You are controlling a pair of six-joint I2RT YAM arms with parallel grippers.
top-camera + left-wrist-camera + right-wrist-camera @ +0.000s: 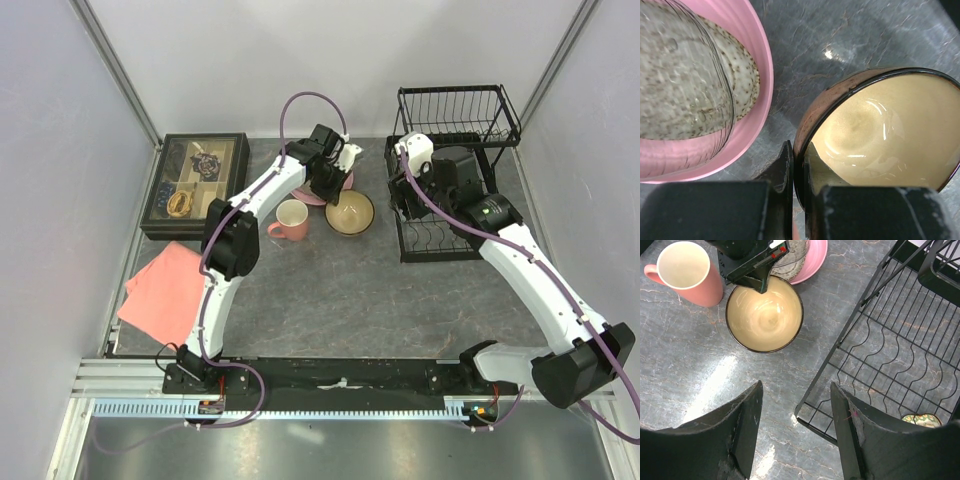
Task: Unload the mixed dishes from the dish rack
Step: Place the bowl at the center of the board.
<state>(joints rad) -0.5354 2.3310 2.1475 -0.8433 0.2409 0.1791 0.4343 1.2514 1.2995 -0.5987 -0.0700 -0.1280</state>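
Where the bowl sits: the bowl [350, 213] is upright on the tabletop [330, 300], left of the rack [437, 243] and right of the mug [291, 220], with the pink plate [757, 55] just beyond it.
Left hand: the left hand [799, 160] comes down from above and pinches the bowl's far-left rim, one finger [784, 167] outside the wall and the other inside. That is a thin-edge grip, which suits a bowl too wide to span.
Right hand: the right hand [795, 422] hangs over the near-left corner of the rack with its fingers spread wide and nothing between them.
Plates: the speckled plate [685, 85] lies on the pink plate, smaller on larger, so the pile takes little room and sits steady.
Mug: it stands mouth up with its handle pointing left, close to the bowl but not touching it.
Rack: no dish shows in the slots of the lower tier or in the upper basket. A small patterned thing shows through the wires at the near edge, too small to name.
Task stage: all five dishes look to be out of the rack, grouped on the tabletop. The step in hand seems to be letting go of the bowl.
Risk: lifting away before the fingers part could tip the bowl or knock it against the plates.
Other things: a folded cloth [165, 285] and a dark box [195, 180] lie well to the left.
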